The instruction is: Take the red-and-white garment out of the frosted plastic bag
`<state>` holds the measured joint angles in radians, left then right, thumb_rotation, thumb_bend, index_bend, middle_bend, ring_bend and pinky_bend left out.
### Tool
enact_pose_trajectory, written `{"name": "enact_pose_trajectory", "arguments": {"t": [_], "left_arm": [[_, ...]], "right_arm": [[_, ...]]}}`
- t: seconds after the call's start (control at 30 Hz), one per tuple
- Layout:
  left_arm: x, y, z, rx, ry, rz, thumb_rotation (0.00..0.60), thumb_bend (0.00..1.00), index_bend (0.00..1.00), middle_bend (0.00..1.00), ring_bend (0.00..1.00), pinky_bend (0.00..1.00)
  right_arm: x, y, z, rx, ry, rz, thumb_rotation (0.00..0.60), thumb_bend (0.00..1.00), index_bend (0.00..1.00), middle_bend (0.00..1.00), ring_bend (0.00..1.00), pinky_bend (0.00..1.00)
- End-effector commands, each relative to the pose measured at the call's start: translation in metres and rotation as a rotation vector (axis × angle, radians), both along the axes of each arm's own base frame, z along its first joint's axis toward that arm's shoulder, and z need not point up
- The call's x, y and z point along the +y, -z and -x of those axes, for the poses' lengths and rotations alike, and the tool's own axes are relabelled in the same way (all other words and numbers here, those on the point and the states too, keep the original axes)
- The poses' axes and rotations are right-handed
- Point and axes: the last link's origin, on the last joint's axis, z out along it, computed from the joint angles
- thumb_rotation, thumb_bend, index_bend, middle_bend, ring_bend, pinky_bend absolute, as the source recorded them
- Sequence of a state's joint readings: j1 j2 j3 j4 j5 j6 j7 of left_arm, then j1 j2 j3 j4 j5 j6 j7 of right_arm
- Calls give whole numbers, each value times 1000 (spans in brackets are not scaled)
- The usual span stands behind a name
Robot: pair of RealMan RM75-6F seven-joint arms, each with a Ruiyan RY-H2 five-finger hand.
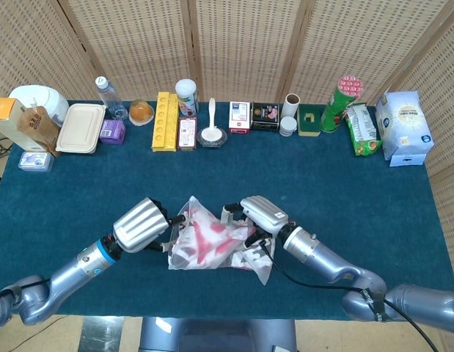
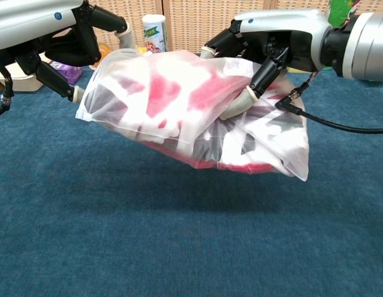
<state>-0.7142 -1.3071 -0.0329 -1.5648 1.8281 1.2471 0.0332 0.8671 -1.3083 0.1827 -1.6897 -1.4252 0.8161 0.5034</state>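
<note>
1. Frosted translucent plastic bag (image 2: 179,111) is hanging clear of the dark blue felt tabletop (image 1: 344,191), its shadow falling on the cloth beneath in the chest view.
2. Inside it, the red-and-white garment (image 2: 197,93) is showing through as red, white and dark patches, bunched and fully within the plastic.
3. Over on one end, the left hand (image 1: 142,224) is pressing against the bag, dark fingers (image 2: 61,80) touching its edge at top and bottom; whether it is truly gripping, I cannot tell.
4. At the other end, the right hand (image 1: 260,213) is holding the bag from above, one pale fingertip (image 2: 237,108) digging into the plastic at mid-height.
5. Beyond the right hand's grip, the bag's far corner is drooping lowest, flat and creased.
6. Around the bag, open blue cloth is stretching on all sides in the head view, with the near table edge just behind the forearms.
7. Well apart along the far edge, a row of goods is standing: a beige lidded lunchbox (image 1: 80,127), a yellow moulded tray (image 1: 165,121), a white ladle in a bowl (image 1: 211,132), a green snack tube (image 1: 339,101) and a pale blue tissue pack (image 1: 404,126).
</note>
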Motion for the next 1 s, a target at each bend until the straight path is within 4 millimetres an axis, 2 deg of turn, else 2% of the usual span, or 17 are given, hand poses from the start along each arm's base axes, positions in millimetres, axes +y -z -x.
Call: {"name": "enact_pose_trajectory", "arguments": {"t": [0.03,0.73,1.0], "left_arm": [[1,0,3,9,-5,3,557,221,457,998,906,865],[2,2,0,-31,-75,121,556,220,476,998,906,865],[5,1,5,-5,-84,119,557,221,478,997,906,865]], "right_arm": [[0,-1,0,-6,2,-2,600,184,846,917,1000,1000],[-2,4,-8,-71,41,-37,600,183,846,918,1000,1000],[-6,2,-12,-109,62,-46,600,183,846,917,1000,1000]]}}
